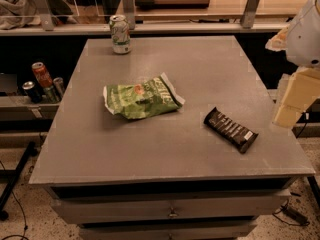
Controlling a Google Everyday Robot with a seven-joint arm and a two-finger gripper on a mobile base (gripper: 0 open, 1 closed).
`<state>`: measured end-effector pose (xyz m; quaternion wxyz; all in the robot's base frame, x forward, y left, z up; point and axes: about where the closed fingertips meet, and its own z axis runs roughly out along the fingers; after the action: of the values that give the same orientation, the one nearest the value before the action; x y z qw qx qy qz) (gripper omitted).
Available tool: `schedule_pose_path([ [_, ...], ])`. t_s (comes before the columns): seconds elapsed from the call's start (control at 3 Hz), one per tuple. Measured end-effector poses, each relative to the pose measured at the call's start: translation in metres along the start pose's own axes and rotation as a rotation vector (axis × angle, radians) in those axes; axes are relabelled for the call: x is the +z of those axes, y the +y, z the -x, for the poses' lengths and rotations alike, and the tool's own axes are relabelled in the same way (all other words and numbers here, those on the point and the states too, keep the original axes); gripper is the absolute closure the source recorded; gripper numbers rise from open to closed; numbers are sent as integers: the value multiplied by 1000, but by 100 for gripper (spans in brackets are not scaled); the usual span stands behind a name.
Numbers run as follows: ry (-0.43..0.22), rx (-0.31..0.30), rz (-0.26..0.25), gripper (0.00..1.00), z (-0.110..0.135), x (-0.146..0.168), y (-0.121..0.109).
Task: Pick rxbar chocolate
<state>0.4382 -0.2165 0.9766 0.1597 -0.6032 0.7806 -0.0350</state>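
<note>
Lying flat on the grey table [165,154], toward its front right part, was the rxbar chocolate [230,129], a small dark bar with pale lettering. It sat at a slant, one end pointing back and left and the other toward the front right corner. Nothing touched it.

The gripper [292,101] hung at the right edge of the table, a pale cream block beneath the rounded white arm [305,34]. Its lower end was just beside the bar's right side and above the table edge, apart from the wrapper. The jaws were spread fully open.

Left of the bar, near the middle of the table, lay a crumpled green chip bag [141,97], well apart from it. At the back left of the table stood a pale green drink can [120,34], upright and far from both.

Below the table top was a drawer [170,209] with a small handle. Off to the left, on a lower shelf, stood a red can [41,75] and a dark can [31,90] close together.
</note>
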Motion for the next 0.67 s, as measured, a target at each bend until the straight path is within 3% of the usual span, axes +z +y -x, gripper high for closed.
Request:
schedule_pose_path([
  [0.33,0,0,0,0,0,0,0],
  [0.67,16,78,9,0,-1,11,-4],
])
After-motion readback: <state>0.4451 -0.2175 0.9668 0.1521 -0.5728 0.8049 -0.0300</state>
